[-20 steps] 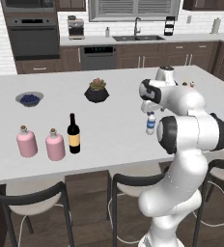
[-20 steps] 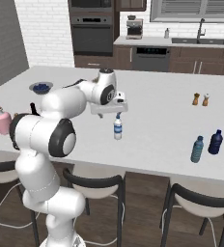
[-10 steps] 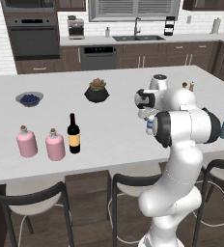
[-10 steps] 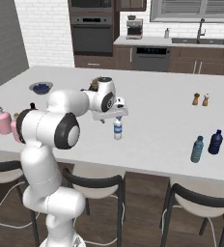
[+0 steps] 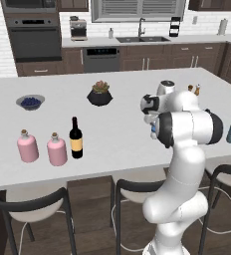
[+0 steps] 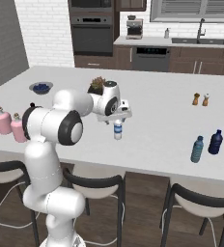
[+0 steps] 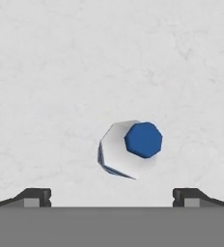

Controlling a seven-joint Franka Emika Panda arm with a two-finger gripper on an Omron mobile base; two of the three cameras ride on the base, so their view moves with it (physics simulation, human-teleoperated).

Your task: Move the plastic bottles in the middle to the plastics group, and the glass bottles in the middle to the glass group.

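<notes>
We saw the two-finger gripper (image 6: 117, 117) hovering directly above the small clear water bottle (image 6: 118, 130) with its blue cap, which stood on the white marble counter (image 6: 157, 120). Its dark fingertips (image 7: 34, 197) were spread wide, holding nothing.

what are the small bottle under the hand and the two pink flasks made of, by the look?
Small clear water bottle: likely thin plastic, translucent pale body, blue label band; the cap looks blue from the hand view.
Two squat pink flasks: probably glass, smooth glossy pink, round shoulders, short necks with cork-like stoppers. The render leaves it open.
</notes>
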